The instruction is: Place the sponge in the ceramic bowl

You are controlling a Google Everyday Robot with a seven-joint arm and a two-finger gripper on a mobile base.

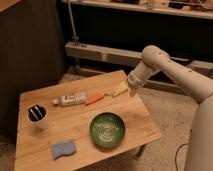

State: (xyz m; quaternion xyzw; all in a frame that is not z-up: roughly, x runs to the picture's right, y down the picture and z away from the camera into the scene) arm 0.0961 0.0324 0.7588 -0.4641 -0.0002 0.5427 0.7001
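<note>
The sponge [63, 149], a flat blue-grey pad with wavy edges, lies near the front left edge of the wooden table [75, 122]. The ceramic bowl [107, 130], dark green with a pale ring pattern inside, sits to the sponge's right, a short gap apart, with nothing in it. My gripper [133, 92] hangs from the white arm over the table's far right edge, beside the pale yellowish block [119, 90] and well away from the sponge.
A white cup with dark sticks [38, 116] stands at the left. A white bottle [72, 99] and an orange carrot-like piece [94, 98] lie in a row at the back. A shelf unit [125, 52] runs behind the table.
</note>
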